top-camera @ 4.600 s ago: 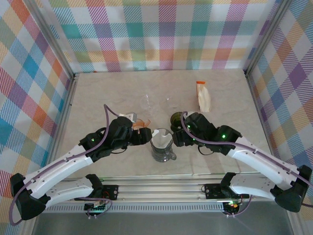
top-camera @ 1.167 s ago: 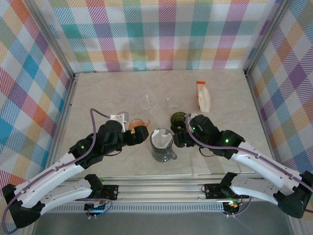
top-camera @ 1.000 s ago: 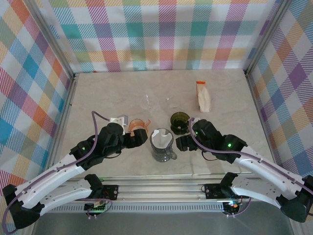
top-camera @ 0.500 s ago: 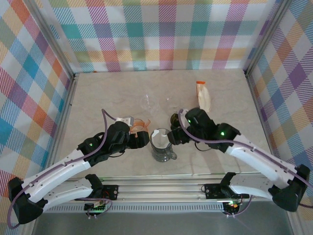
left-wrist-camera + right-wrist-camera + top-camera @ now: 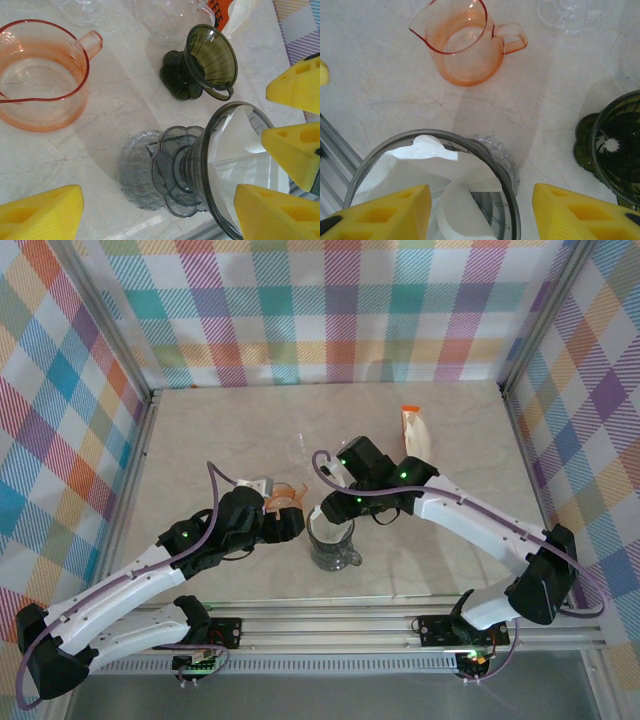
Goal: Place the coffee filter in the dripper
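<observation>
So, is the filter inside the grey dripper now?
In. The white paper filter lies within the grey dripper's bowl, top edge near the rim.

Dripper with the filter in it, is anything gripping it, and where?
Cannot be told: left gripper and right gripper flank the dripper rim, contact unclear.

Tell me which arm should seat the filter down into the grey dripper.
Right, probably. The right hand hangs directly over the open dripper, its fingers astride the white filter inside. The left hand sits beside the dripper's rim.
</observation>
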Tool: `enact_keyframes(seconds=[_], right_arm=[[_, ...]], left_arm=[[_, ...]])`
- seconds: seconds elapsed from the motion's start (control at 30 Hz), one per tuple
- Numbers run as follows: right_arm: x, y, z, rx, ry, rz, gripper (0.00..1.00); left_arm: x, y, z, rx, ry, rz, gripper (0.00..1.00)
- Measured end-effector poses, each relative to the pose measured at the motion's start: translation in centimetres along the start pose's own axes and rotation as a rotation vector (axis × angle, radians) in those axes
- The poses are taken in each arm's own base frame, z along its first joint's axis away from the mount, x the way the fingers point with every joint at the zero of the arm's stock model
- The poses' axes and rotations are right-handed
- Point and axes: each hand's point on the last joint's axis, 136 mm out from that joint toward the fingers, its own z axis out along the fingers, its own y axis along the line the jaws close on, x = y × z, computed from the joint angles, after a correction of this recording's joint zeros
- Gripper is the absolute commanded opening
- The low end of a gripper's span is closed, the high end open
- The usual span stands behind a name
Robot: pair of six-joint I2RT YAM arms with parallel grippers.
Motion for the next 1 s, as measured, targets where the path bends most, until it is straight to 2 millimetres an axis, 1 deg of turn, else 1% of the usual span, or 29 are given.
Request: enact_keyframes(seconds=[0.17,0.27,0.6,0.7,0.83,1.0], right_arm=[[-0.1,0.0,0.0,0.003,0.025,-0.008,0.48],[-0.2,0.1,0.0,-0.002,0.032,-0.014,0.46],[0.6,0.5,0.3,-0.025,0.082,-0.012,0.44],[0.8,0.6,0.3,-0.033,0.09,-0.011,0.45],[0.8,0.8,0.2,-0.044,0.093,-0.01,0.51],[0.8,1.1,0.2,-0.057,0.095,-0.01,0.5]], left_arm=[[0.0,0.3,0.0,-0.008,0.005,-0.005,0.79],[-0.1,0.5,0.0,-0.011,0.003,-0.01,0.79],[-0.2,0.6,0.0,-0.007,0.009,-0.021,0.79],[-0.1,0.5,0.0,-0.003,0.013,-0.023,0.79],[-0.2,0.6,0.0,-0.005,0.011,-0.026,0.79],[-0.1,0.4,0.0,0.004,0.019,-0.026,0.79]])
